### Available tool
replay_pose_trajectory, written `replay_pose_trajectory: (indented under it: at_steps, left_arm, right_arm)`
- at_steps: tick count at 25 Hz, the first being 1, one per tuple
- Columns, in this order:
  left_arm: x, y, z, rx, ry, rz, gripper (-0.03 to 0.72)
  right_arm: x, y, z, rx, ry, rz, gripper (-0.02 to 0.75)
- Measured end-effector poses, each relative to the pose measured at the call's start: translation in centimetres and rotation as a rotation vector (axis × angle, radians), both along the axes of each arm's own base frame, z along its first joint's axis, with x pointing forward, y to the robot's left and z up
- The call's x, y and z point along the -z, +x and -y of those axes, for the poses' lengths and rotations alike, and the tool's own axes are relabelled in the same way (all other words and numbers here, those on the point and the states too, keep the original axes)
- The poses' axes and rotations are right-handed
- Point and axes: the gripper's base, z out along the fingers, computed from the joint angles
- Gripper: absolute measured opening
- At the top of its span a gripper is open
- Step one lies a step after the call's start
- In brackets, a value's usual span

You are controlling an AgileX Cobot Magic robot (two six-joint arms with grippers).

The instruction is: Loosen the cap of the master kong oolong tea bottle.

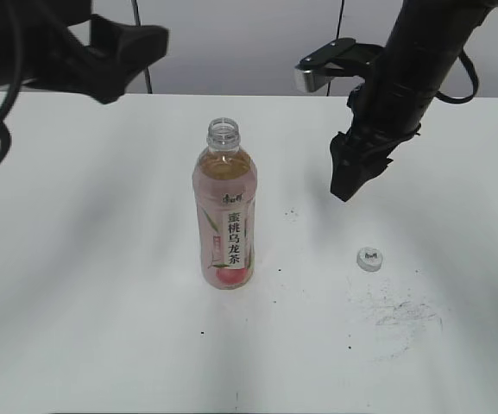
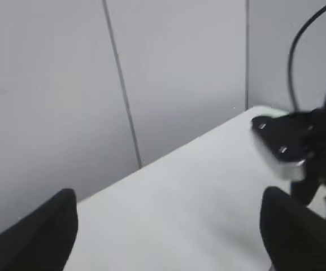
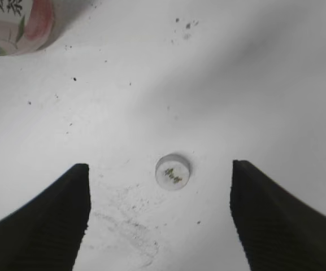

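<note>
- Nearest the exterior camera was bare tabotop? No: bare tabletop (image 1: 102, 345), white, with dark specks and a scuffed grey smear toward the right.
- Left gripper (image 2: 168, 226) was raised at the far-left edge, well apart from everything. Its wrist view looked out at a grey wall and the tabletop's far edge, not at the bottle. Fingers (image 2: 44, 231) stood wide apart, holding nothing.
- Master kong oolong tea bottle (image 1: 224, 211) stood upright near the middle of the tabletop, label facing the camera. The neck was open, threads bare, no cap on it.
- Handling, as a judgement: mostly full, so fairly heavy and stable. The thin clear plastic wall would likely give under a hard squeeze and is smooth. Best hold looked like the labelled mid-body, with the neck left free.
- Cap (image 1: 368, 258) lay flat on the tabletop, well to the right of the bottle and just beside the scuffed smear. Small, light and stiff, with a ribbed rim for grip, it would likely skid if nudged. Take it across the rim.
- Right gripper (image 1: 349, 183) hung above the tabletop, pointing down, up and left of the cap in the exterior view. In its wrist view the cap (image 3: 173, 171) sat between the fingers (image 3: 50, 220), which were spread wide and touched nothing.
- Judgement: cap already off, so the loosening looked done.
</note>
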Motion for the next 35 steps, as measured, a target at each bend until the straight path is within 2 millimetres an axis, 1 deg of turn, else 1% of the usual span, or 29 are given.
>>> replay_pose_trajectory:
  at_steps: [4, 6, 8, 11, 12, 14, 15, 18, 21, 23, 25, 27, 28, 30, 32, 35]
  left_arm:
    - [-0.6, -2.1, -3.1, -0.226, 0.067, -0.199, 0.585]
    - [-1.1, -3.8, -4.6, -0.311, 0.079, -0.289, 0.585]
    - [-1.7, -6.0, -6.0, -0.364, 0.089, -0.369, 0.585]
    - [-2.0, -10.0, -7.6, -0.366, 0.131, -0.521, 0.585]
    - [-2.6, -11.8, -8.1, -0.338, 0.119, -0.534, 0.585]
    - [-2.7, -14.3, -8.8, -0.289, 0.132, -0.596, 0.585]
    - [-2.8, -15.5, -9.2, -0.268, 0.142, -0.596, 0.585]
    - [-3.2, -18.7, -10.6, -0.229, 0.175, -0.555, 0.585]
    - [-3.5, -21.2, -11.9, -0.222, 0.155, -0.462, 0.579]
    - [-3.3, -22.4, -12.4, -0.212, 0.124, -0.417, 0.565]
    - [-2.1, -23.4, -12.8, -0.204, 0.106, -0.401, 0.552]
    - [-0.6, -24.2, -13.0, -0.191, 0.087, -0.395, 0.545]
    - [-0.2, -24.5, -13.2, -0.189, 0.079, -0.384, 0.541]
    - [-0.2, -25.0, -13.4, -0.189, 0.05, -0.33, 0.536]
    - [-0.1, -24.9, -13.5, -0.193, 0.03, -0.283, 0.532]
    - [0.3, -24.6, -13.4, -0.197, 0.03, -0.275, 0.531]
  right_arm:
    - [-2.0, -1.5, 0.6, 0.061, -0.016, -0.067, 0.577]
    - [-3.4, -2.0, 0.8, 0.1, -0.005, -0.053, 0.577]
    - [-5.1, -2.6, 1.0, 0.137, 0.017, -0.022, 0.577]
    - [-8.5, -4.0, 1.5, 0.172, 0.065, 0.05, 0.577]
    - [-9.4, -4.5, 1.7, 0.187, 0.08, 0.068, 0.577]
    - [-11.2, -5.9, 2.2, 0.215, 0.107, 0.102, 0.577]
    - [-11.7, -6.6, 2.5, 0.223, 0.116, 0.111, 0.577]
    - [-12.7, -9.5, 3.6, 0.248, 0.134, 0.121, 0.577]
    - [-12.1, -12.9, 5.0, 0.265, 0.13, 0.097, 0.577]
    - [-11.5, -15.3, 5.9, 0.284, 0.129, 0.079, 0.577]
    - [-10.9, -17.8, 6.9, 0.304, 0.131, 0.072, 0.577]
    - [-9.8, -20.4, 7.9, 0.316, 0.13, 0.061, 0.577]
    - [-9.4, -21.8, 8.5, 0.319, 0.134, 0.067, 0.577]
    - [-8.8, -24.2, 9.4, 0.321, 0.147, 0.094, 0.577]
    - [-8.6, -26.6, 10.5, 0.322, 0.189, 0.178, 0.577]
    - [-7.9, -29.1, 11.6, 0.326, 0.251, 0.294, 0.577]
